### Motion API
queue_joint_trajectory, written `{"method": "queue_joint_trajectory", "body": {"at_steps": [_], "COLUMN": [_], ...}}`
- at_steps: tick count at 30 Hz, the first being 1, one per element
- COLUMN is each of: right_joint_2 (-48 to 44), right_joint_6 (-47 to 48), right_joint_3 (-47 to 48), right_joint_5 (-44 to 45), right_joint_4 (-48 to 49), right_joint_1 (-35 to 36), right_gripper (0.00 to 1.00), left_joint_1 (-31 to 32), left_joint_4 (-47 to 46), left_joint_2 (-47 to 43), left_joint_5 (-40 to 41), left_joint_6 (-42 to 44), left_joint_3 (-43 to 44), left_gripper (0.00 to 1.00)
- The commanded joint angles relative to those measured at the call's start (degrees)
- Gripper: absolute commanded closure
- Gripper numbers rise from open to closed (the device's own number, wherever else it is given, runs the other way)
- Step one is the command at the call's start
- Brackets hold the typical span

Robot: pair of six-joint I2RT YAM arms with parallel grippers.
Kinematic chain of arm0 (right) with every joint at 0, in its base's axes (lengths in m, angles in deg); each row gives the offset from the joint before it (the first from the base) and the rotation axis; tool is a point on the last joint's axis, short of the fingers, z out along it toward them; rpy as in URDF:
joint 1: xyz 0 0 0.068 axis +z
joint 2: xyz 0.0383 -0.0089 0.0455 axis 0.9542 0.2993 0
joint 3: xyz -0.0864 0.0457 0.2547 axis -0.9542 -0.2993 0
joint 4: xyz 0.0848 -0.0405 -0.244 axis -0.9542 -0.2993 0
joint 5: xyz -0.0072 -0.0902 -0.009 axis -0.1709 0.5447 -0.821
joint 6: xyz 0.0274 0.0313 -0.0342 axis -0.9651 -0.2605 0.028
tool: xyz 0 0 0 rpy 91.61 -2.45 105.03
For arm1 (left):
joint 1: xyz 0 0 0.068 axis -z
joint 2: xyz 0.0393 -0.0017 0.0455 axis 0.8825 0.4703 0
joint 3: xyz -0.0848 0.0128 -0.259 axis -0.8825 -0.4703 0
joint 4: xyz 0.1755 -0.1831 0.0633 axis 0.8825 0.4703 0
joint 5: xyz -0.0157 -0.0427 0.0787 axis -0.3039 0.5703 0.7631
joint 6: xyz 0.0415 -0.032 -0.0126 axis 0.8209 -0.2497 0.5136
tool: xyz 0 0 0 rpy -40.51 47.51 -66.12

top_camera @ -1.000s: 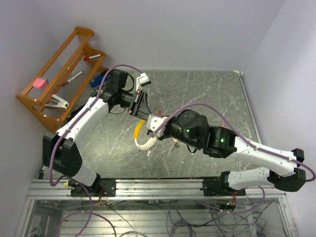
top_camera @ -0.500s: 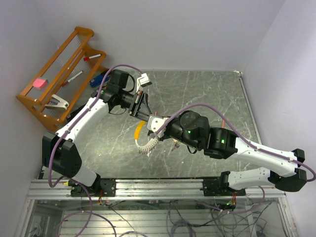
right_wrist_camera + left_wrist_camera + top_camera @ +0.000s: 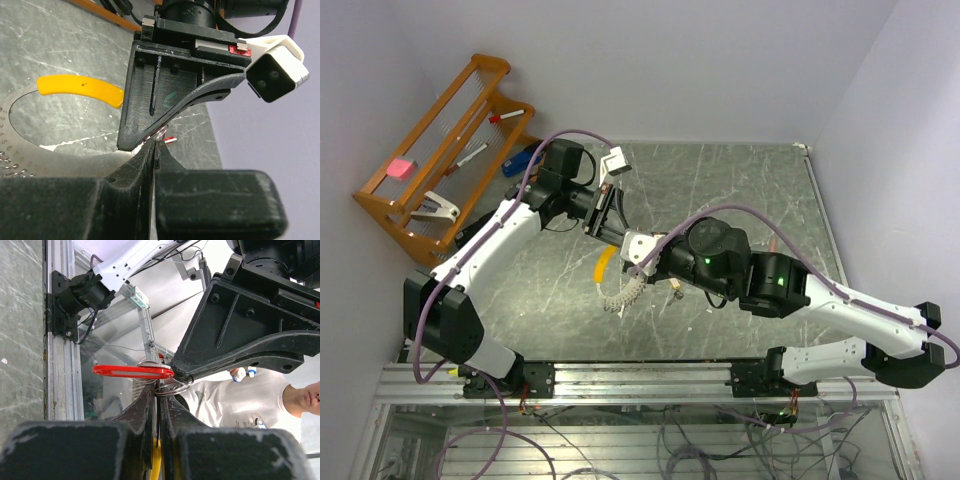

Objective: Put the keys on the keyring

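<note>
- Left hand [image 3: 159, 399]: narrow, pinched on thin wire loop [image 3: 172, 388] carrying red-headed key [image 3: 132, 371].
- Right hand [image 3: 152, 150]: narrow, tip to tip with left, nipping same loop.
- Keyring [image 3: 618, 293], yellow tag [image 3: 80, 87]: just beneath both hands.

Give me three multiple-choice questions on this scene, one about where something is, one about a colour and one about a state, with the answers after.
1. In the top view, the rack stands:
A) at the far left
B) at the near right
C) between the arm bases

2. The keyring has a tag coloured:
A) green
B) yellow
C) blue

3. The left gripper is:
A) spread wide
B) out of view
C) nearly shut

Answers:
1 A, since it sits by the left wall, on the table top.
2 B, since the curved strip shows yellow in the right wrist view.
3 C, since only a thin gap parts its fingers in the left wrist view.
</note>
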Motion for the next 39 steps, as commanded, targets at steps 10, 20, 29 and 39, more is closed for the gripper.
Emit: {"method": "queue_joint_trajectory", "body": {"at_steps": [10, 20, 29, 39], "right_joint_2": [2.27, 4.28, 4.61, 5.00], "right_joint_6": [-3.45, -6.04, -7.69, -9.48], "right_joint_3": [6.12, 9.69, 9.95, 11.70], "right_joint_5": [-7.45, -17.09, -20.58, -23.84], "right_joint_4": [-1.02, -5.28, -5.37, -7.64], "right_joint_1": [-6.94, -13.89, -14.52, -15.45], "right_gripper": [1.00, 1.00, 1.00, 1.00], "left_joint_1": [2.80, 3.00, 3.35, 3.56], "left_joint_4": [-14.34, -26.53, -27.39, -39.89], "left_joint_2": [-3.87, -4.45, -4.22, -5.44], "left_joint_5": [-1.25, -1.33, -1.66, -2.74], "left_joint_6": [-12.69, -22.04, -22.29, -30.66], "left_joint_3": [-3.56, -6.25, -5.79, -7.79], "left_gripper": [0.93, 0.93, 0.93, 0.93]}}
